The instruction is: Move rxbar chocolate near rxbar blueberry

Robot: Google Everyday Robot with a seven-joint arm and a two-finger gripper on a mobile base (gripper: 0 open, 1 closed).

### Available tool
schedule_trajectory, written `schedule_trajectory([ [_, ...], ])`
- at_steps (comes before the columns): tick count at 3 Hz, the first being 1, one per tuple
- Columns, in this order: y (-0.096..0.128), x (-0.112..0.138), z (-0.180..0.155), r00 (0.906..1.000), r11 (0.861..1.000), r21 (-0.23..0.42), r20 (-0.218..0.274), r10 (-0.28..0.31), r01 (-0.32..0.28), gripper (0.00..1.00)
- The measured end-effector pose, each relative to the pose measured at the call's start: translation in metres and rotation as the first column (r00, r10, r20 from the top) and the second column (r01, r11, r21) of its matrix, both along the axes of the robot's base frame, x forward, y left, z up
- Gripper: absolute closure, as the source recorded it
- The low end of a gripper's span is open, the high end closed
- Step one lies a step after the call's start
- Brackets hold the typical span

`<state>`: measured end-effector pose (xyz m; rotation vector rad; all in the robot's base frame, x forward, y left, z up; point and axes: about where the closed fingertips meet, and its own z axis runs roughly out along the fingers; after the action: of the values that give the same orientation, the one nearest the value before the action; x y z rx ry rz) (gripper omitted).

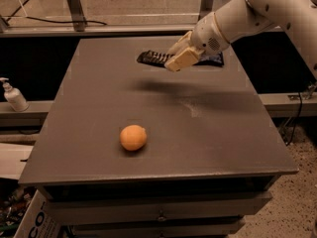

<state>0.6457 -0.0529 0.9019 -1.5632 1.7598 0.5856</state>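
My gripper (174, 59) is shut on the rxbar chocolate (152, 58), a dark brown-black striped bar. It holds the bar in the air over the far middle of the table, the bar sticking out to the left of the fingers. The rxbar blueberry (216, 59) lies flat on the table at the far right. My wrist covers most of it and only its dark blue right part shows. The held bar is just left of it.
An orange (132, 137) sits on the grey table (198, 133) toward the front left. A white pump bottle (13, 96) stands on a ledge off the table's left side. A metal frame runs behind the table.
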Motion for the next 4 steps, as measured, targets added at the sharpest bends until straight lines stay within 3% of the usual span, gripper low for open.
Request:
schedule_trajectory([
  [2,-0.004,0.003,-0.005,0.9999,1.0,-0.025,0.003,-0.013,0.013,1.0],
  [4,-0.053,0.017,-0.005,0.9933,0.99,-0.093,0.043,-0.107,0.111,1.0],
])
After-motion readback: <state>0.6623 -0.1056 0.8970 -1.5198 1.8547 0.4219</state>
